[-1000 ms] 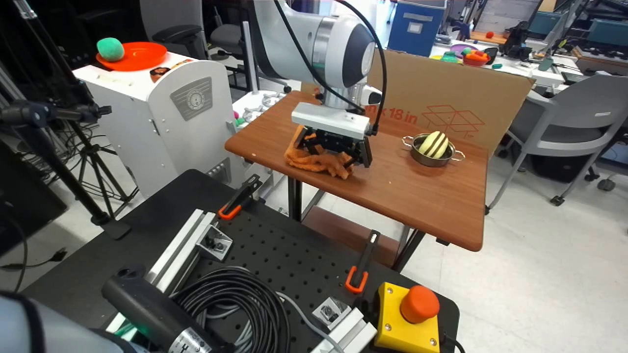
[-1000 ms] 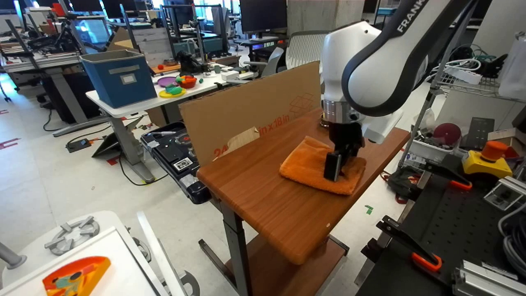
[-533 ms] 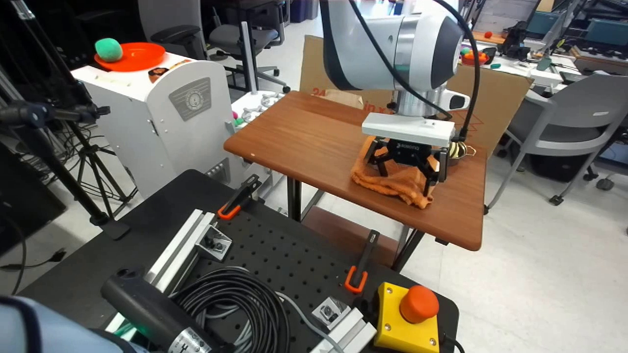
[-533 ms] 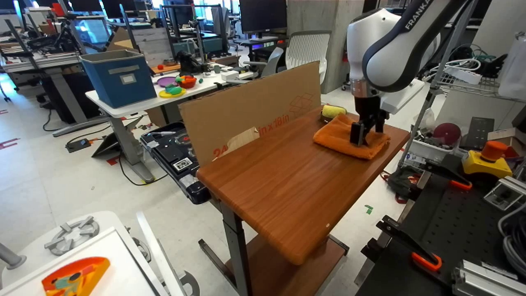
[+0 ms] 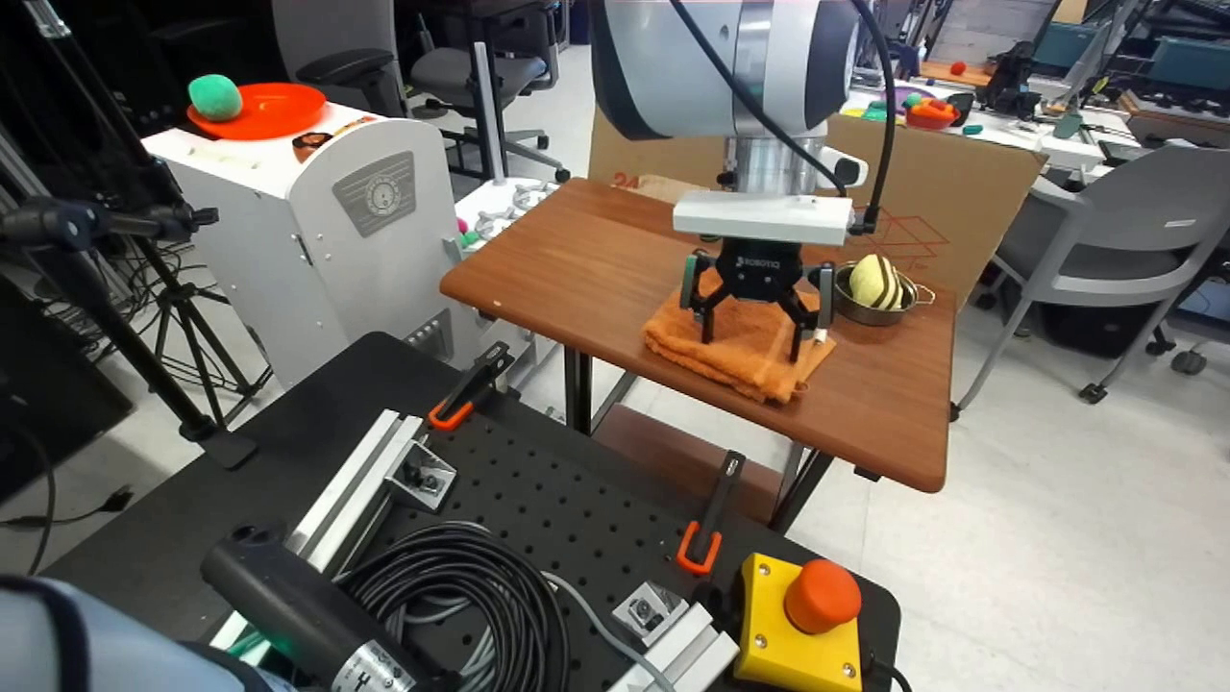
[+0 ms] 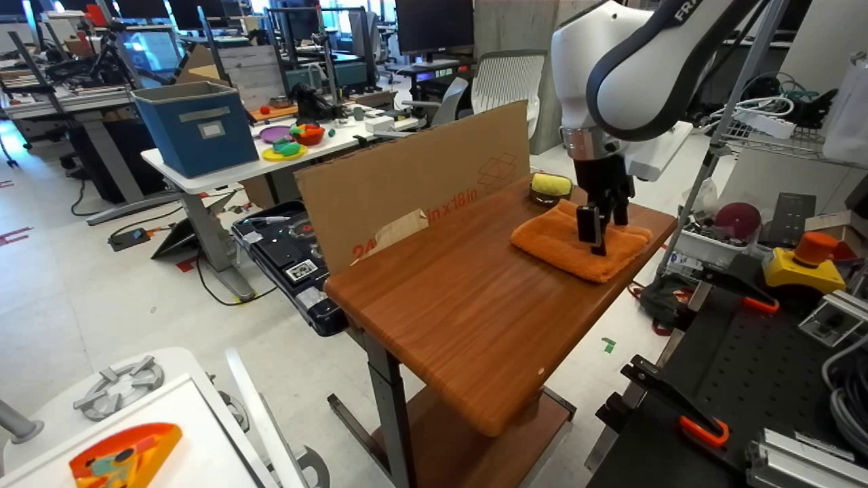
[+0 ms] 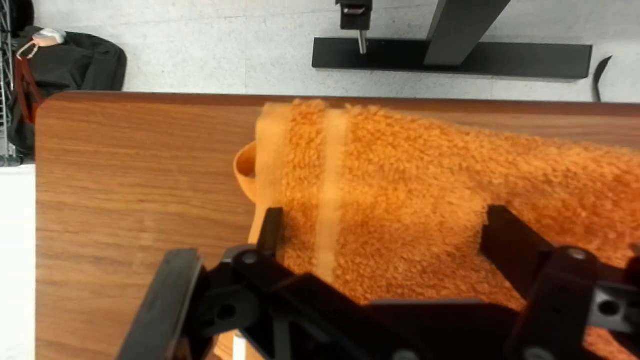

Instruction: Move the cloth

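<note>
A white and grey robot arm (image 5: 706, 58) bends down over a brown wooden tabletop (image 5: 577, 259) in front of me, its black tool (image 5: 751, 348) pointing at the surface. The tool is spread wide: its two fingers (image 7: 272, 231) stand well apart, with the orange cloth (image 7: 425, 200) showing between them, and I cannot tell whether their ends touch it. The cloth is fluffy like a towel and folded into a rough square. It lies on the tabletop directly under the tool, close to a long edge. The wrist view shows pale bands (image 7: 331, 200) crossing it toward one end, and a small orange loop (image 7: 245, 182) sticking out at its side. Near the cloth sits a small metal pot (image 5: 865, 313), and a rounded, pale yellow striped object (image 5: 873, 282) rests in it. In both exterior views a large sheet of brown cardboard (image 6: 420, 176), printed in red, stands upright along the opposite long side of the tabletop. In an exterior view, a white cart (image 5: 365, 259) off to the side carries a red plate (image 5: 288, 106) with a green ball (image 5: 215, 97) on it; in the foreground, a yellow box (image 5: 798, 658) with a red button (image 5: 824, 596) sits at the corner of a black bench (image 5: 567, 500) drilled with holes
</note>
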